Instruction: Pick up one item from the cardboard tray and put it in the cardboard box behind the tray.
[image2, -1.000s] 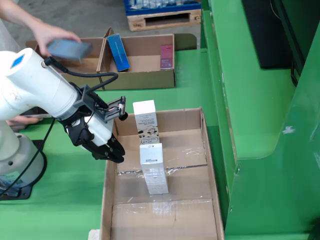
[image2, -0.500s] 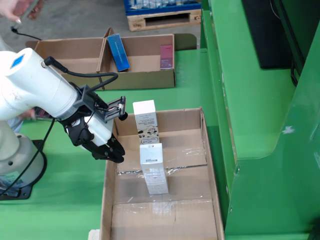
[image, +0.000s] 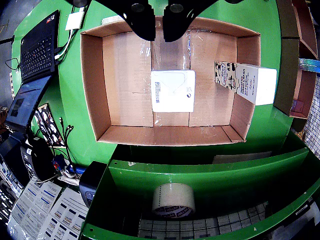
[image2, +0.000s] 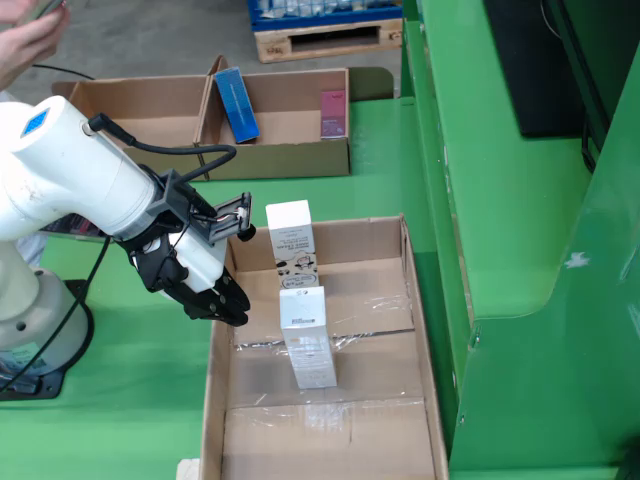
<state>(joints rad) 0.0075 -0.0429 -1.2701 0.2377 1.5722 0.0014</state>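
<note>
Two white cartons stand in the cardboard tray (image2: 214, 400). One carton (image2: 306, 335) is near the middle, the other carton (image2: 291, 238) is by the far wall. The wrist view looks down on the middle carton (image: 172, 91) and the tilted-looking second carton (image: 247, 82) inside the tray (image: 92, 85). My gripper (image2: 226, 306) hangs over the tray's left rim in the fixed view, apart from both cartons. In the wrist view my gripper (image: 159, 25) has its black fingers almost together with nothing between them. Behind the tray sits the cardboard box (image2: 290, 150).
The box behind holds a blue carton (image2: 237, 105) and a pink item (image2: 333, 112); a second cardboard box (image2: 135, 105) adjoins it. A person's hand (image2: 30, 40) is at top left. A green frame (image2: 500, 200) borders the tray. A laptop (image: 37, 50) and tape roll (image: 173, 200) lie nearby.
The person's hand, holding a blue-grey item over the left box a second ago, has pulled away to the top left corner. My arm and both cartons have not moved.
</note>
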